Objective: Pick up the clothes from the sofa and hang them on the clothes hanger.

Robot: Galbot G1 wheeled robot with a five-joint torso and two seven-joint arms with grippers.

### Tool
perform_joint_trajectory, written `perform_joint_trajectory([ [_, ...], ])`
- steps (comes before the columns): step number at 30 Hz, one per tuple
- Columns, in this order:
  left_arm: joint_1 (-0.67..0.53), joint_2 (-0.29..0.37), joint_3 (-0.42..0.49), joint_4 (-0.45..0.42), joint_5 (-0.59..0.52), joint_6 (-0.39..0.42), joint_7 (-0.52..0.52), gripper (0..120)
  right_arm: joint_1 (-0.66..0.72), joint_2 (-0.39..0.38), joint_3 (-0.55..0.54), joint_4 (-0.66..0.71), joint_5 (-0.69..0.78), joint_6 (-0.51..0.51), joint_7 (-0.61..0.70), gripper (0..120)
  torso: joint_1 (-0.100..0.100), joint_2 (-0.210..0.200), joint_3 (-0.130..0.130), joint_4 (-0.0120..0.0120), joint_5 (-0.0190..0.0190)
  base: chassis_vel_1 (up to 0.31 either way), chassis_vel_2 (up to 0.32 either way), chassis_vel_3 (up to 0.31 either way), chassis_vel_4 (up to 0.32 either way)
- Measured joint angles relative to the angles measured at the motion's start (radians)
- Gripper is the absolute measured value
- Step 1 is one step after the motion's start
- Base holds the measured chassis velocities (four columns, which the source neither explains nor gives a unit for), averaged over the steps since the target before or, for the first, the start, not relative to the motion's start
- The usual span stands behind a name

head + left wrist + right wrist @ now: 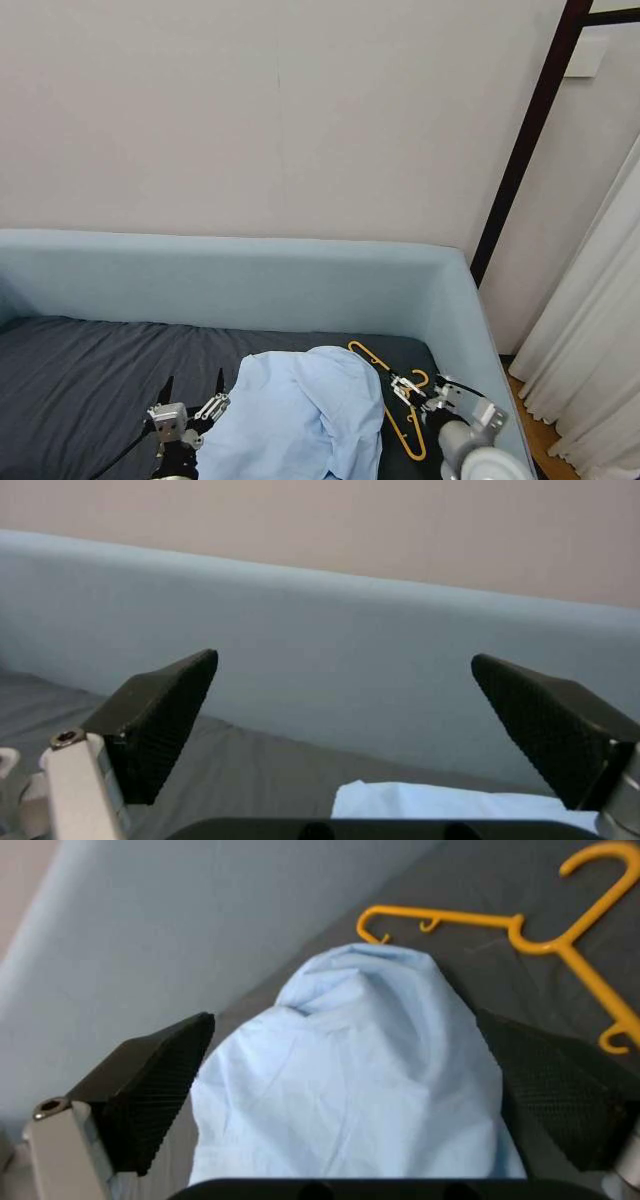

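Observation:
A crumpled light blue shirt (300, 412) lies on the sofa's dark grey seat (90, 370). A yellow plastic hanger (400, 420) lies flat on the seat at the shirt's right edge, partly tucked under it. My left gripper (194, 378) hovers open just left of the shirt, its fingers pointing at the backrest. My right gripper (408, 388) is low at the right, over the hanger. In the right wrist view that gripper (345, 1020) is open, with the shirt (350, 1080) between its fingers and the hanger (540, 945) beyond. The left wrist view shows the left gripper (345, 657) open, with a shirt edge (440, 802) below.
The sofa's light blue backrest (220, 285) runs behind the seat, and its right arm wall (455, 320) stands close to my right gripper. A dark post (520, 150) and white curtains (590, 340) are to the right. The seat's left half is bare.

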Motion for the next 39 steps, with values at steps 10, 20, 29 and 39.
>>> perform_joint_trajectory([
  [10, 0.010, 0.003, -0.025, 0.004, 0.004, -0.017, -0.026, 100, 0.120, 0.121, -0.022, -0.304, -0.078, -0.017, -0.027, 100, 0.000, 0.000, 0.000, -0.0004, 0.0000, 0.000, 0.000, 0.000, 0.000],
  [20, -0.006, 0.002, -0.017, 0.035, -0.003, -0.050, -0.031, 100, 0.097, 0.167, -0.038, -0.367, -0.232, -0.017, -0.088, 98, 0.000, 0.000, 0.000, -0.0004, 0.0000, 0.000, 0.000, 0.000, 0.000],
  [29, -0.007, 0.003, -0.012, 0.035, -0.010, -0.065, -0.034, 100, 0.073, 0.178, -0.041, -0.393, -0.312, -0.014, -0.141, 64, 0.000, 0.000, 0.000, -0.0003, 0.0001, 0.000, 0.000, 0.000, 0.000],
  [39, 0.005, 0.007, -0.015, 0.029, -0.004, -0.073, -0.044, 100, 0.041, 0.195, -0.027, -0.361, -0.326, 0.014, -0.182, 27, 0.000, 0.000, 0.000, -0.0003, 0.0002, 0.000, 0.000, 0.000, 0.000],
])
